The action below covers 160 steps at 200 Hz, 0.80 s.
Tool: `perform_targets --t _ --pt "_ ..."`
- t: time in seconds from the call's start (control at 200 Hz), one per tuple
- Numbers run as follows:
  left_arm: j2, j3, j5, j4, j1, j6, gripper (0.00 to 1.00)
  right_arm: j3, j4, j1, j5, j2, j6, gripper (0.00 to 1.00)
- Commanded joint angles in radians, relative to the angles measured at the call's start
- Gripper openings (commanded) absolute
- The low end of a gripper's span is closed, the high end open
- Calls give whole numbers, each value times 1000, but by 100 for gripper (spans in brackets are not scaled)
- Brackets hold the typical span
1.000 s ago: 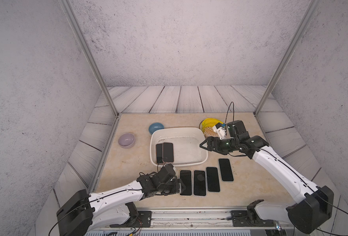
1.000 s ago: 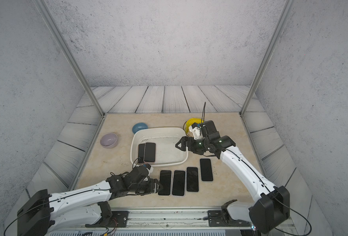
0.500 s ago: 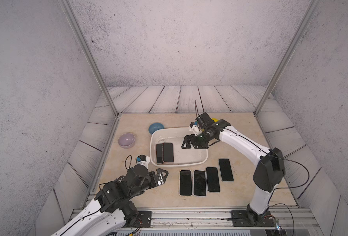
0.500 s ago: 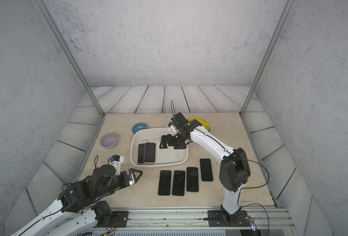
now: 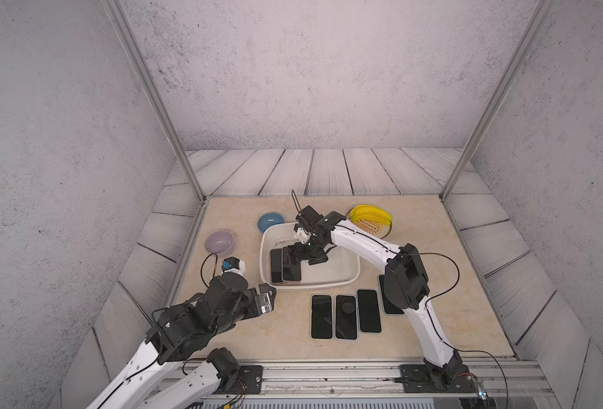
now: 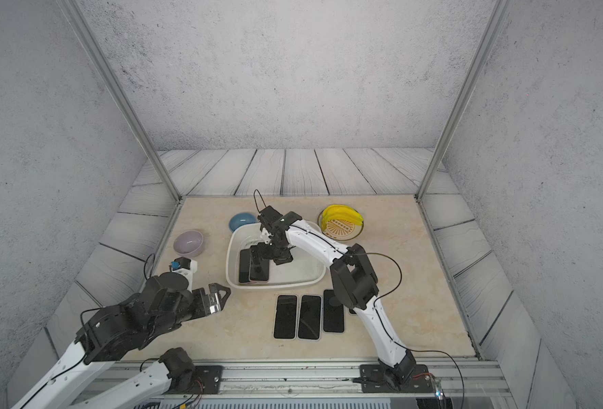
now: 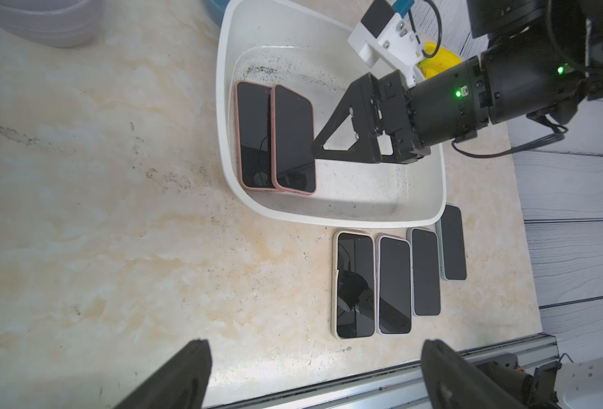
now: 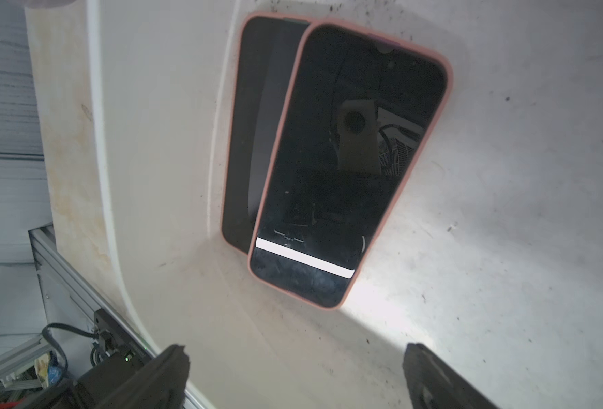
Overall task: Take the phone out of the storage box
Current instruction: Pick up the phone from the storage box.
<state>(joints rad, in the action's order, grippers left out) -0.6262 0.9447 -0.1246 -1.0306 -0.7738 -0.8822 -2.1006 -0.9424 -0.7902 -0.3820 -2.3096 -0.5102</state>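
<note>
- While the right claw (image 8: pixel 294 354) hung low inside the storage box (image 5: pixel 328 284), its jaws stood wide apart with nothing between them. One finger tip sat right at the long edge of the upper phone (image 8: pixel 349 159), though contact could not be confirmed.
- That phone, pink-cased and screen up, lay partly over the lower phone (image 8: pixel 254 124), which sat close against the box wall at the end nearer the left arm. Both were inside the box, so none of this pair was out yet.
- The overlap looked like the main hazard: jaws that wide could close on both cases at once, or nudge the upper phone so it slid off its neighbour and skidded across the smooth floor.
- A thin, glossy phone lying nearly flat offered little edge to pinch, so a shallow grip would likely slip during the lift.
- The box seemed light, so a finger pressing sideways or catching its rim could probably shove or tip it.
- Further out, the left claw (image 7: pixel 316 347) hovered over the table (image 7: pixel 115 212) near the box's corner, also spread wide and empty, and clear of everything.
- A row of four phones (image 7: pixel 393 285) lay on the table just in front of the box, with the right arm's elbow hanging above one end. A dropped phone or a low elbow could knock them.
</note>
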Motion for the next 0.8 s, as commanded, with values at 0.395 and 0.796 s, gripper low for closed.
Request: perform_targets --t 0.395,0.796 --pt "42 -13 35 -66 19 49 98 -125 121 -32 140 -165 -147 100" --pt "62 3 51 -119 24 76 99 -251 43 -61 284 -283 -167 99"
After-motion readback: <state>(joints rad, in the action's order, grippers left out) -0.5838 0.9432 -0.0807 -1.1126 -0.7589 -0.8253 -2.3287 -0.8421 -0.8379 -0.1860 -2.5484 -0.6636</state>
